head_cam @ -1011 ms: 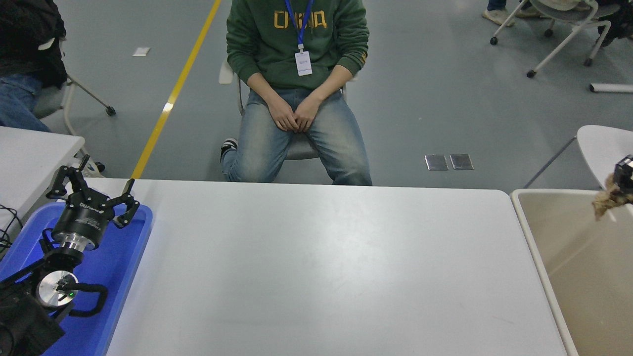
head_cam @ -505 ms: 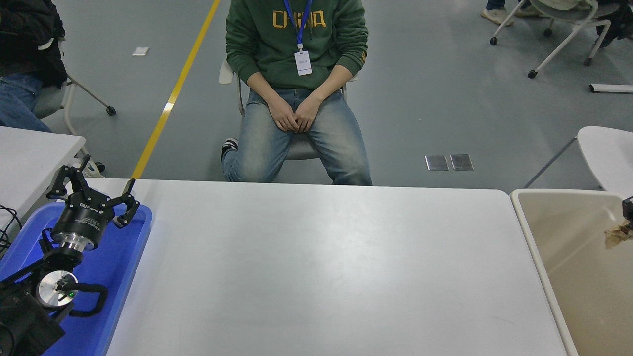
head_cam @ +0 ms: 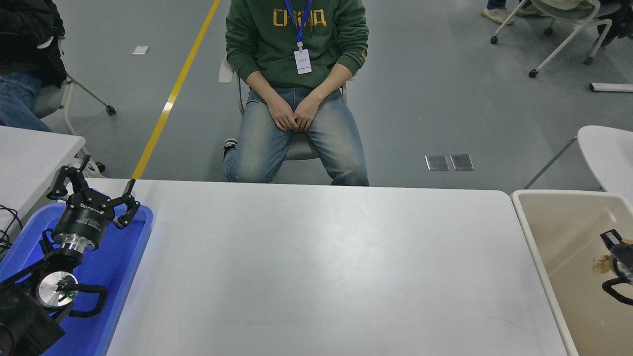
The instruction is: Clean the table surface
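The table surface [head_cam: 316, 267] is a wide white top with nothing lying on it. My right gripper [head_cam: 611, 264] comes in at the right edge, low inside the beige bin [head_cam: 539, 257], with its fingers spread open. A small crumpled brown scrap [head_cam: 600, 265] sits between the fingertips, down in the bin; I cannot tell whether it touches them. My left gripper [head_cam: 94, 190] is parked open over the blue tray [head_cam: 123, 267] at the lower left.
A person in a green hoodie [head_cam: 296, 34] sits at the far side, hands folded in the lap. A smaller white table [head_cam: 29, 158] stands at the left, another [head_cam: 608, 153] at the right. Chairs stand at the back.
My right gripper has moved down from above the bin's far side into the bin. It held the brown scrap shut before; its fingers now stand open around the scrap.
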